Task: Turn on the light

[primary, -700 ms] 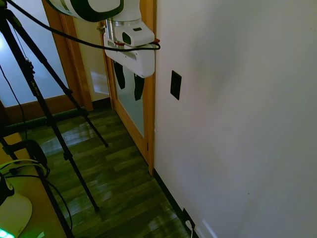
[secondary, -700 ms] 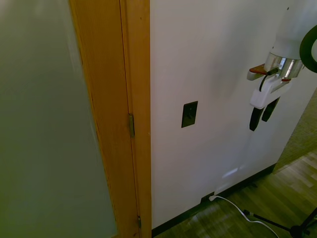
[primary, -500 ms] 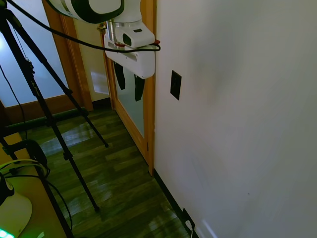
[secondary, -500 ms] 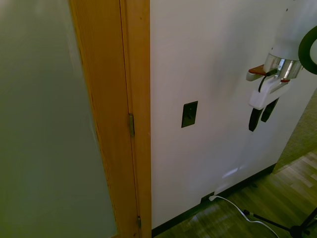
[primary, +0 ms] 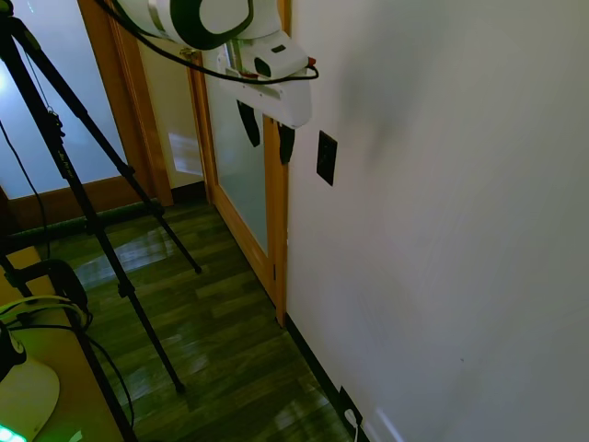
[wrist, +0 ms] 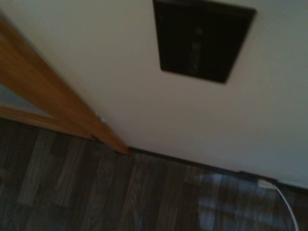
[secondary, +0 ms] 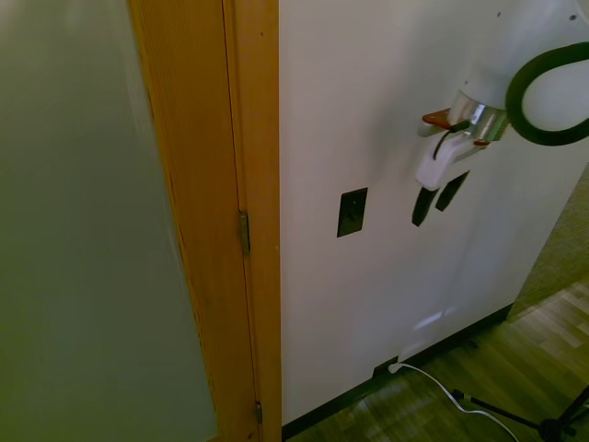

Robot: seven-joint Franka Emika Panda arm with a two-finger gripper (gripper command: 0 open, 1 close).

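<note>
My pincer (primary: pixel 268 137) (secondary: pixel 438 200) is hanging with its two dark fingers pointing down and spread apart, pinching nothing. It is hovering near the white wall (primary: pixel 442 203) (secondary: pixel 396 92), level with the small flat black rectangular switch plate (primary: pixel 326 157) (secondary: pixel 352 212) (wrist: pixel 202 38), close to it but not touching. That plate is sitting upright on the wall, just beside the orange wooden door frame (primary: pixel 274 230) (secondary: pixel 253 221) (wrist: pixel 53 103). Low on the wall, a dark outlet with a white plug (primary: pixel 350 414) (secondary: pixel 394 367) (wrist: pixel 264 183) is sitting at the dark baseboard (primary: pixel 313 359). Dark wood plank floor (primary: pixel 212 341) (wrist: pixel 96 197) is running along below.
</note>
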